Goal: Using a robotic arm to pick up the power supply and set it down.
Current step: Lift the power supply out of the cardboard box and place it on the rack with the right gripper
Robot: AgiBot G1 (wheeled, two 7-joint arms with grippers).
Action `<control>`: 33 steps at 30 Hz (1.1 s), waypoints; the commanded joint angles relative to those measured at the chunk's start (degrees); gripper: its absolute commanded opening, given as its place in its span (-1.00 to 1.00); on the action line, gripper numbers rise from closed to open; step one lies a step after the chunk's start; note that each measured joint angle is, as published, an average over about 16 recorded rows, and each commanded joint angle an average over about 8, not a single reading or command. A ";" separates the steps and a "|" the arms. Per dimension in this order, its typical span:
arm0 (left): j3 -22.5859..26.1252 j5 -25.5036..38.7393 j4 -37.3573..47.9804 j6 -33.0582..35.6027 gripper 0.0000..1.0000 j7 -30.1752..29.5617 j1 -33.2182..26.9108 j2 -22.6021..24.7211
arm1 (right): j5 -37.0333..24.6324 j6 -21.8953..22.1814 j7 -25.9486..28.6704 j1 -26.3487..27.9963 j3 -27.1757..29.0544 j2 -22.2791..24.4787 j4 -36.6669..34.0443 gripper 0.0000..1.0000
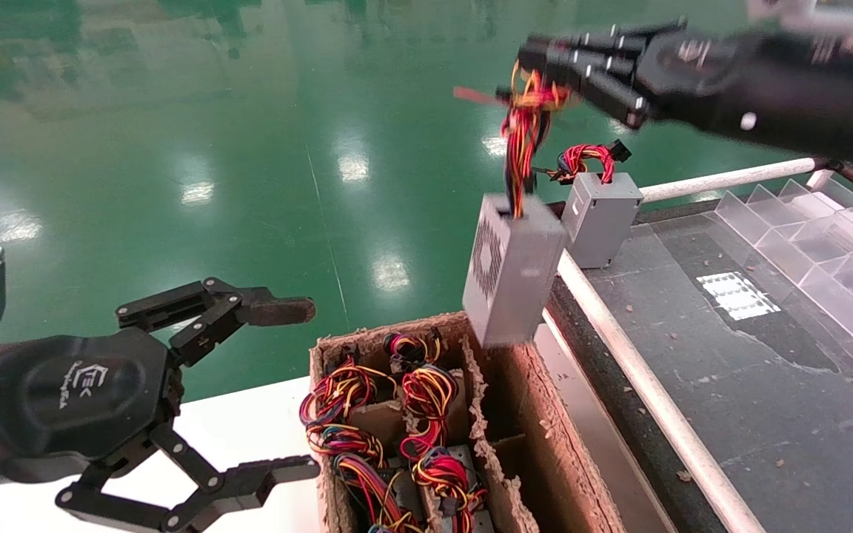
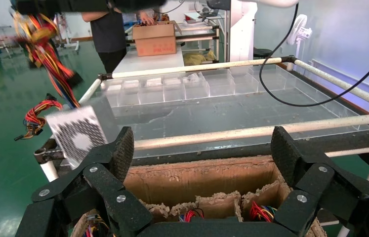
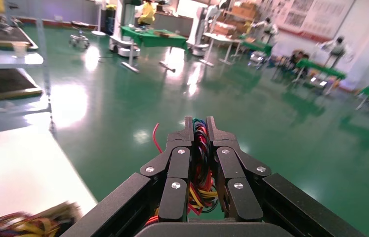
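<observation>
Head view cuts off most of the right arm at the upper right edge, leaving its black wrist and the right gripper [image 1: 545,70], whose fingers are clamped on a bundle of red, yellow and orange wires [image 1: 521,137]. The power supply [image 1: 512,270] dangles from those wires, tilted, in the air above the far corner of the cardboard box [image 1: 545,414] and just beside the table [image 1: 730,385] edge; its image is smeared. A perforated grille shows on one grey face. The right wrist view shows the fingers [image 3: 180,163] pressed together on the wires [image 3: 201,163], the green floor beyond and a blurred clump of the box's wires at lower left. The left wrist view shows the grille face of the power supply [image 2: 78,133] and clear dividers [image 2: 182,86] on the table. A second grey unit [image 1: 600,218] with a curled red wire loop stands on the table's corner. The left gripper [image 1: 278,385] hovers at lower left, fingers wide apart.
</observation>
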 commanded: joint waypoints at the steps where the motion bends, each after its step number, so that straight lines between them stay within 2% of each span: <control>1: 0.00 0.00 0.00 0.00 1.00 0.00 0.00 0.00 | -0.12 0.70 -0.07 1.48 0.02 -0.19 0.26 -1.00; 9: 0.01 -0.01 0.00 0.00 1.00 0.00 0.00 0.00 | -1.28 3.50 -2.48 5.75 -0.30 0.14 -2.35 -1.00; 16: 0.01 -0.01 0.00 -0.01 1.00 0.01 0.00 -0.01 | -2.46 4.06 -4.42 7.34 -0.87 2.35 -5.21 -1.00; 33: 0.03 -0.02 0.00 -0.01 1.00 0.01 -0.01 -0.01 | -6.80 0.45 -6.11 7.83 -3.65 13.10 -9.36 -1.00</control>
